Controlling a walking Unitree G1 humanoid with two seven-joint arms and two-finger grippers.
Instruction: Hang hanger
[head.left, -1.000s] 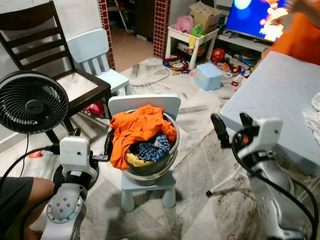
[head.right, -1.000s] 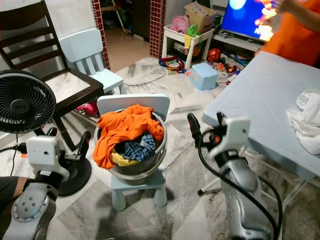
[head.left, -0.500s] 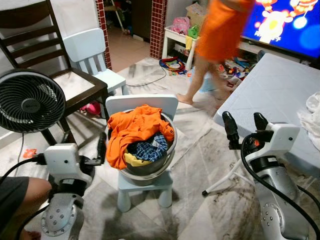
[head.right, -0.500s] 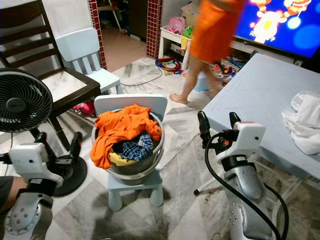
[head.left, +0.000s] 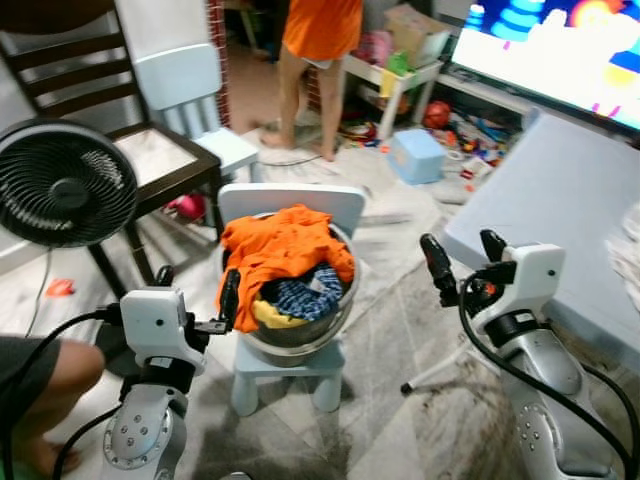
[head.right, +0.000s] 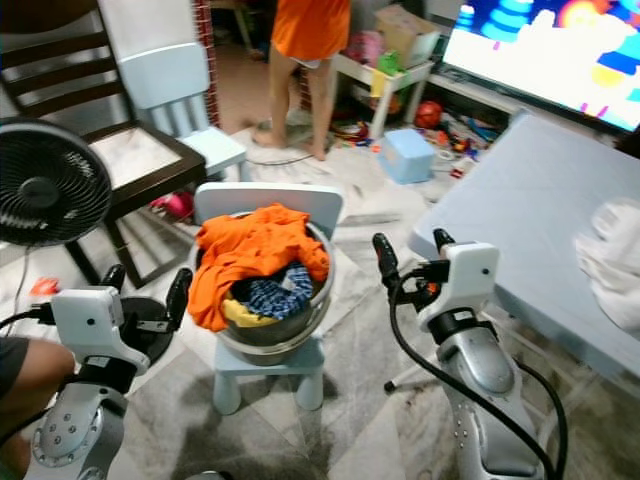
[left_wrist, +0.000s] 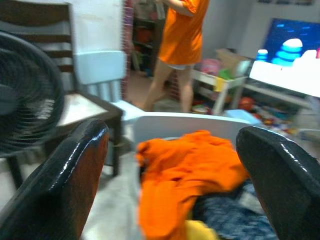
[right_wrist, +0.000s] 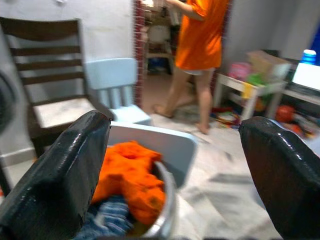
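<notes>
Both grippers stand released, empty. At lower left of the left eye view the left gripper (head.left: 197, 288), two glossy black fingers on a white boxy wrist, sits just beside the metal basin (head.left: 300, 335); at centre right the right gripper (head.left: 462, 257) hovers between the basin and the pale blue tabletop (head.left: 560, 210), its fingers spread apart.

No hanger can be made out anywhere. The round, shiny basin sits on a small pale blue plastic chair (head.left: 290, 205) in the middle of the frame, heaped with a crumpled orange garment (head.left: 280, 250) over blue checked cloth (head.left: 305, 292) and a yellow piece. At upper left stand a black round wire-grille fan (head.left: 62, 185), a dark wooden chair (head.left: 95, 90) and a second pale blue chair (head.left: 190, 85). A person in an orange top (head.left: 320, 25) stands at top centre on the marbled floor (head.left: 390, 340).
</notes>
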